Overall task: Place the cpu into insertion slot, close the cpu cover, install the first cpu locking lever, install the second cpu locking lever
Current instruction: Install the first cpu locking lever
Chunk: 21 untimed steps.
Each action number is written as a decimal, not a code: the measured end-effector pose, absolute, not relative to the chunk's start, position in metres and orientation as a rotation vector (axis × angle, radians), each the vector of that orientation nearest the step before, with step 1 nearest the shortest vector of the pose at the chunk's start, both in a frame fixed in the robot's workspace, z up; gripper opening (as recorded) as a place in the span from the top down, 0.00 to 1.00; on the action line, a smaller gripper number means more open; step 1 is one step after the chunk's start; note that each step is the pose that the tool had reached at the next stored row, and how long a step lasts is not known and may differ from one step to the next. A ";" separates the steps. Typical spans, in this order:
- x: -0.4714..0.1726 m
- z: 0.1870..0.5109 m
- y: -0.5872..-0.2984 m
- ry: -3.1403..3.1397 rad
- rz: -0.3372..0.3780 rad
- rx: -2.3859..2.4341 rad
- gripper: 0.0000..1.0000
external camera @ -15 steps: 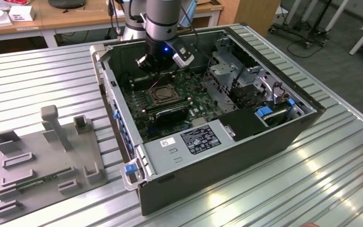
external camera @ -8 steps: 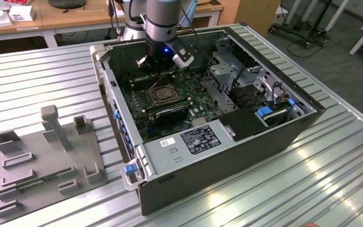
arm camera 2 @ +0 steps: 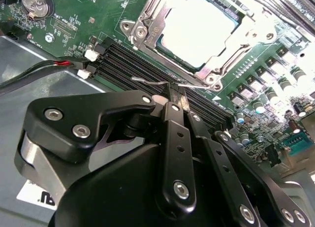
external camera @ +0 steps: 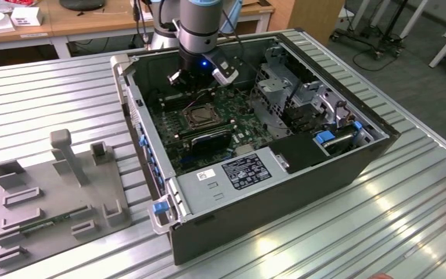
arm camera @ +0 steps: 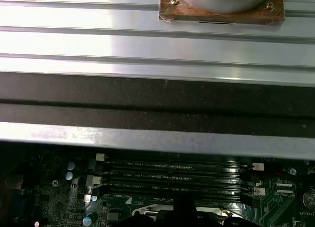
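Note:
The cpu [arm camera 2: 197,32] lies pale and flat in the insertion slot [external camera: 201,116] on the green motherboard [external camera: 234,125]. The silvery cpu cover [arm camera 2: 147,27] lies down around it as a frame. A thin wire locking lever [arm camera 2: 147,81] runs along the socket's edge beside the black memory slots. My gripper [arm camera 2: 177,96] is shut, its tips right at this lever; whether they pinch it or just touch it I cannot tell. In the exterior view the gripper [external camera: 200,84] hangs inside the open computer case, just behind the socket.
Long black memory slots [arm camera: 172,178] lie next to the socket. A metal drive cage [external camera: 285,93] fills the case at the exterior view's right. The case walls [external camera: 153,168] rise around the board. A grey fixture plate [external camera: 53,197] sits on the slatted table at the exterior view's left.

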<state>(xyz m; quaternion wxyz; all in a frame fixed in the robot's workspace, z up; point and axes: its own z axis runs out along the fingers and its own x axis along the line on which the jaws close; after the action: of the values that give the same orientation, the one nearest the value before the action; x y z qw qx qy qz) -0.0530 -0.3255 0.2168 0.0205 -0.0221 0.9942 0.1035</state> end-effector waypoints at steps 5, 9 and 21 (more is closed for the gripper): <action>-0.053 0.217 -0.325 3.083 0.321 -0.063 0.90; -0.053 0.216 -0.325 3.079 0.319 0.008 0.90; -0.053 0.213 -0.325 3.055 0.312 0.235 0.90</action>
<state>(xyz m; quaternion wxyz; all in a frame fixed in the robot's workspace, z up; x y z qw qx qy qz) -0.0528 -0.3255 0.2134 0.0307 0.0762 0.9915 0.1012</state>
